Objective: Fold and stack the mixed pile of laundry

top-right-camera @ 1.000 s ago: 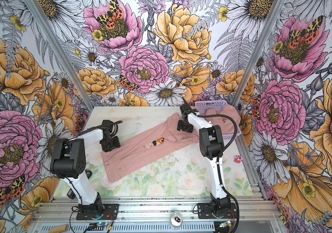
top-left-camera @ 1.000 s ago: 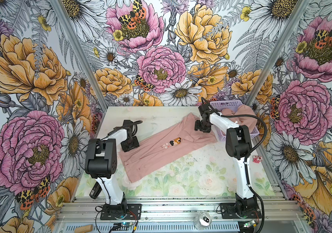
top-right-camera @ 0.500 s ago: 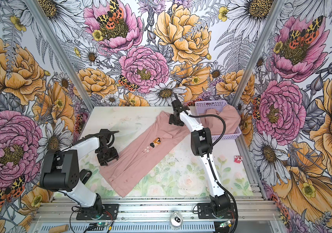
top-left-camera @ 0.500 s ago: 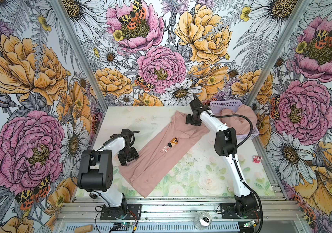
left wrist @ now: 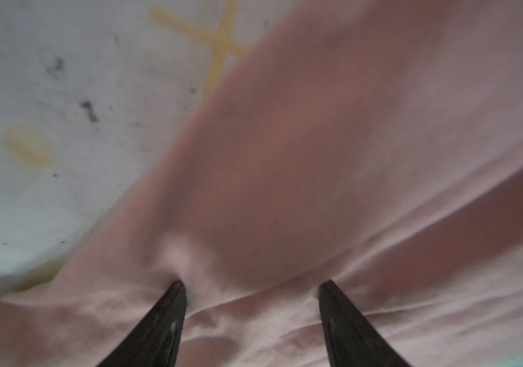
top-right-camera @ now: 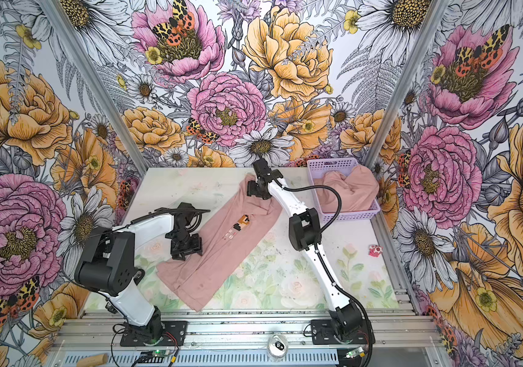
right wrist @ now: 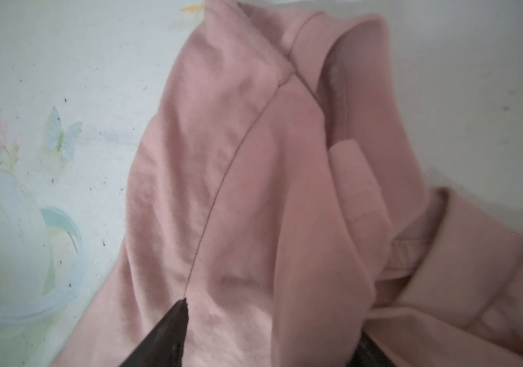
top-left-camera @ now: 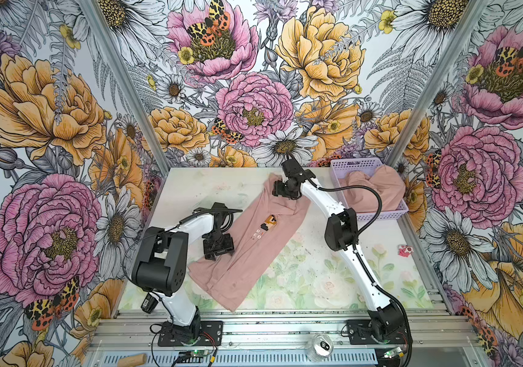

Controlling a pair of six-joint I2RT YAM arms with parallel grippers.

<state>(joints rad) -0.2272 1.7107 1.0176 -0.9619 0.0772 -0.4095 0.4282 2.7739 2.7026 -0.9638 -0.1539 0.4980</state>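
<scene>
A dusty-pink T-shirt (top-left-camera: 253, 244) (top-right-camera: 222, 248) lies stretched diagonally on the table, with its pixel-art figure (top-left-camera: 269, 221) facing up. My left gripper (top-left-camera: 218, 253) (top-right-camera: 187, 252) sits on the shirt's left edge near the hem end. In the left wrist view its gripper (left wrist: 250, 286) is open, both fingertips resting on creased cloth. My right gripper (top-left-camera: 280, 192) (top-right-camera: 255, 190) is at the far shoulder end. In the right wrist view the gripper (right wrist: 274, 321) is open over a sleeve seam, and a loose fold hides one finger. More pink cloth (top-left-camera: 376, 190) is heaped in the basket.
The lavender perforated basket (top-left-camera: 390, 213) stands at the back right corner against the wall. A small red scrap (top-left-camera: 404, 250) lies near the right edge. A can (top-left-camera: 320, 344) and a wooden piece (top-left-camera: 133, 360) rest on the front rail.
The shirt has swung from nearly crosswise to a steep diagonal. The left gripper came toward the front with the hem end and the right gripper went back and left with the shoulder end.
</scene>
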